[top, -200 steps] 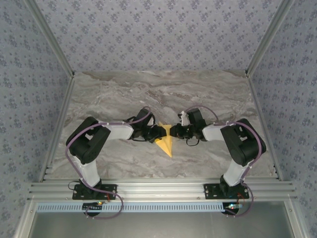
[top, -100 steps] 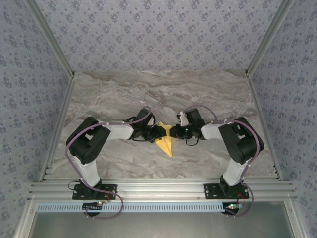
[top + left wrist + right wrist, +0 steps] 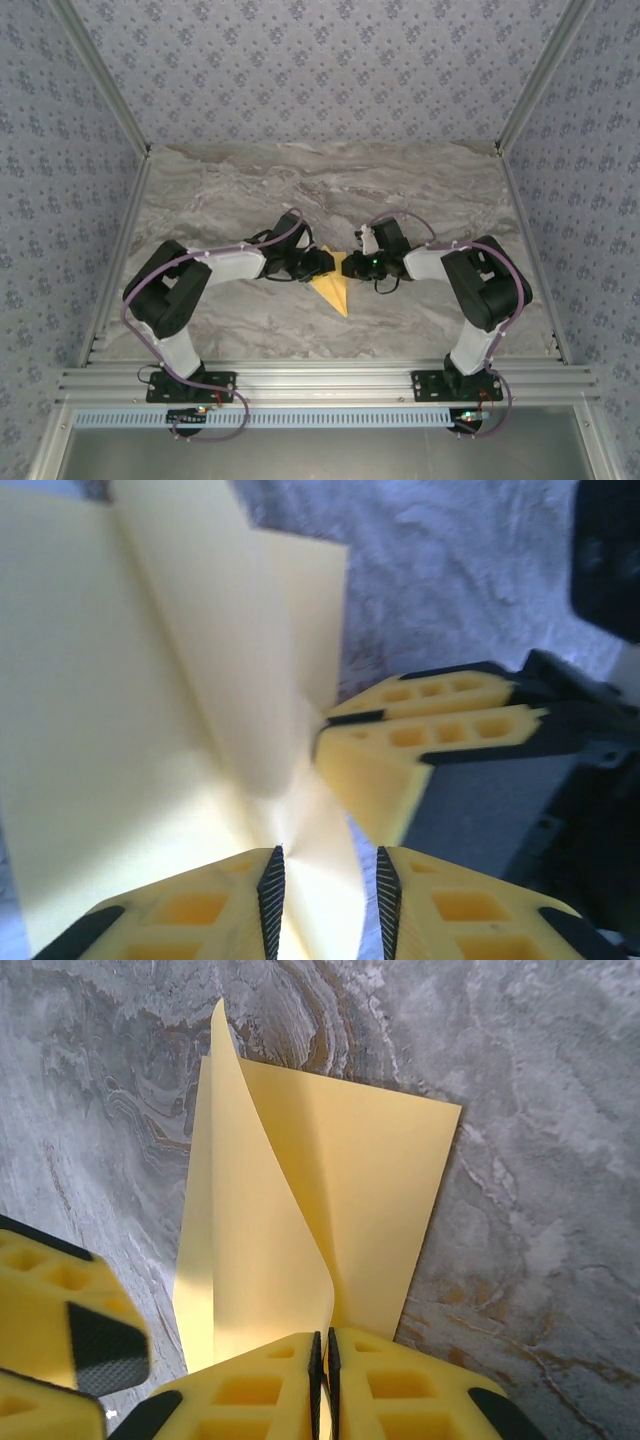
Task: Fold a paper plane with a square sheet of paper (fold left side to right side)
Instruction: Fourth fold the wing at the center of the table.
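We see a left arm [image 3: 235,262] and right arm [image 3: 430,265]: white links, black joints, lilac cables [image 3: 126,298], black base plates [image 3: 190,384], yellow hollow-celled fingers [image 3: 170,912] with black ribbed pads [image 3: 272,890].

Grey marbled table [image 3: 250,190], floral-papered walls [image 3: 320,70]

The paper plane [image 3: 150,700] is blurred and runs off the top and left edges of the left wrist view, the left fingers [image 3: 180,910] and right fingers [image 3: 400,1380] are cropped at the bottom, and from above their grip is too small to judge.
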Tool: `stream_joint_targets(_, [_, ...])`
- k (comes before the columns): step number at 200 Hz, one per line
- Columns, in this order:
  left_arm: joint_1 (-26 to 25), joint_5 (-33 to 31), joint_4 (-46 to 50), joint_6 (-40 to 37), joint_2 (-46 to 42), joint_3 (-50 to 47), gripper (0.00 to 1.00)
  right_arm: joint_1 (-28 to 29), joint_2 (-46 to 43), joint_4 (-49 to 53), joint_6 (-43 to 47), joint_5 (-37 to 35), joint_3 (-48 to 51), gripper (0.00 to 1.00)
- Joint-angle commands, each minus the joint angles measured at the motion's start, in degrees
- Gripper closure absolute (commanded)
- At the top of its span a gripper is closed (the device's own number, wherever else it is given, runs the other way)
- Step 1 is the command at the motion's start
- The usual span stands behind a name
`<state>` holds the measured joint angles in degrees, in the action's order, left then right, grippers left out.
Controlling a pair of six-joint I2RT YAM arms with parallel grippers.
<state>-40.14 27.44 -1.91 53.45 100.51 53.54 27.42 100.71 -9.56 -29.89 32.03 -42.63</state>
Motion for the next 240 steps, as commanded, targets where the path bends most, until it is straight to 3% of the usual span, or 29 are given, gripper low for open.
stream_joint_targets(1, [-0.20,1.42,1.03,-1.76,0.03,2.71,0.74,1.06,2.57,5.76,2.02,-3.85,0.12,0.88])
stream_joint_targets(40, [-0.21,2.10,0.95,-2.47,4.33,5.64,0.79,1.47,2.48,6.78,2.56,-4.30,-0.34,0.88])
stream_joint_targets(137, [-0.25,0.80,1.58,-1.86,9.00,4.85,0.79,1.84,2.26,8.77,3.79,-5.61,-1.10,0.88])
stream_joint_targets(195, [0.32,-0.33,-0.89,-0.49,7.37,1.57,0.82,1.94,2.30,8.90,4.00,-5.49,-1.23,0.88])
stream_joint_targets(240, [1.01,0.11,-3.71,-0.25,1.16,-0.46,0.80,2.01,2.39,8.91,4.01,-5.40,-1.16,0.88])
